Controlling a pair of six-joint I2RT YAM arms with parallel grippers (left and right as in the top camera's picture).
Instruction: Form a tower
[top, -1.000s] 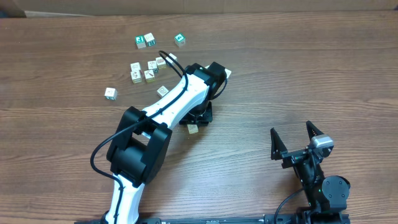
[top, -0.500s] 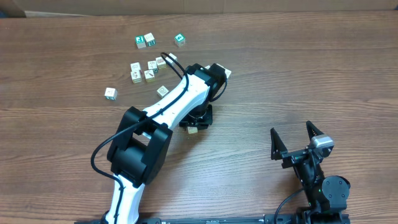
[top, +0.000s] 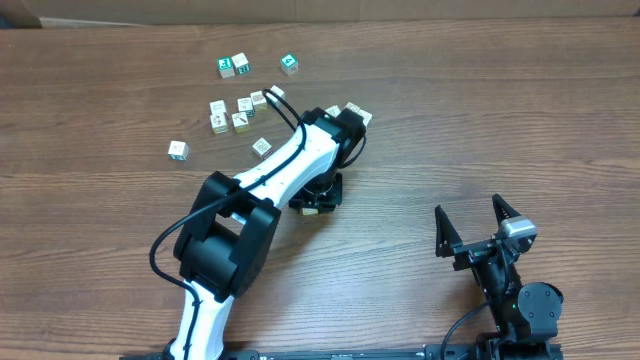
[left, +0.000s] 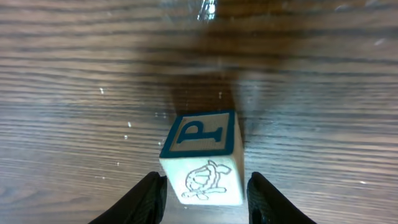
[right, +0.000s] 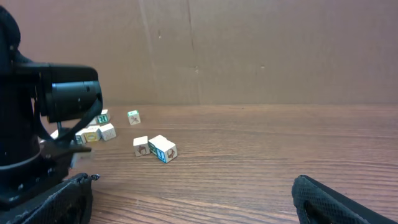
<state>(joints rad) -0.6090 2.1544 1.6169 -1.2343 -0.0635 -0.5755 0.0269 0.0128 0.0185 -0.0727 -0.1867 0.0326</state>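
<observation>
on the table (top: 450, 120), the left gripper (left: 205, 194) is clamped on a lettered cube (left: 202, 155); the right gripper (top: 470, 213) stands apart, empty. still the pick-up step, i judge: next, let go of it here on the table.

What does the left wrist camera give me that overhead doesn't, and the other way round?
Left wrist only: the blue P on top of the cube, a line drawing on its near face, and the left gripper closed against its sides. Overhead only: loose cubes scattered beyond the left arm, and the right gripper open and empty. Both: that cube and the wooden table, though overhead catches only a sliver of it under the arm.
</observation>
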